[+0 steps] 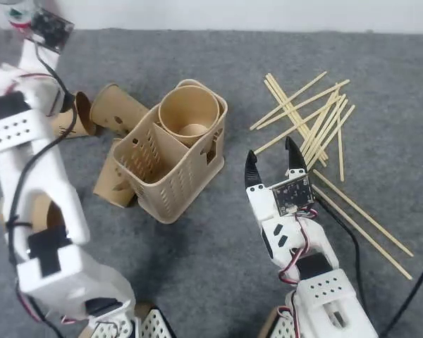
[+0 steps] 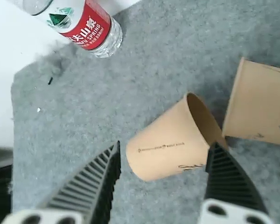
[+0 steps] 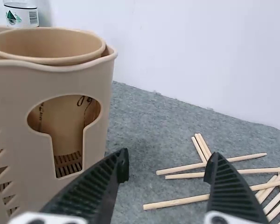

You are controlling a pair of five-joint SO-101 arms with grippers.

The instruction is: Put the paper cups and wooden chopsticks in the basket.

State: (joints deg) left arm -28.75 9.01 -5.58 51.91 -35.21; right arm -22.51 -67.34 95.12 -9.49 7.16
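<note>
Left gripper [image 2: 167, 146], jaws apart, over a fallen cup [image 2: 177, 133] near a bottle [image 2: 86, 28]; right gripper [image 1: 271, 146], jaws apart, between basket [image 1: 173, 190] and chopsticks [image 1: 317, 120].

- Open strip of grey mat [image 1: 218, 232] between basket [image 1: 176, 193] and chopstick scatter [image 1: 317, 120]; right gripper [image 1: 271, 149] spread above it.
- Basket's far compartment blocked by upright cup [image 1: 189, 113]; near compartment open from above.
- Lying cup [image 2: 170, 149] between spread fingers of left gripper [image 2: 164, 154]; second cup [image 2: 261, 109] crowding just beside it.
- Bottle [image 2: 86, 28] well apart.
</note>
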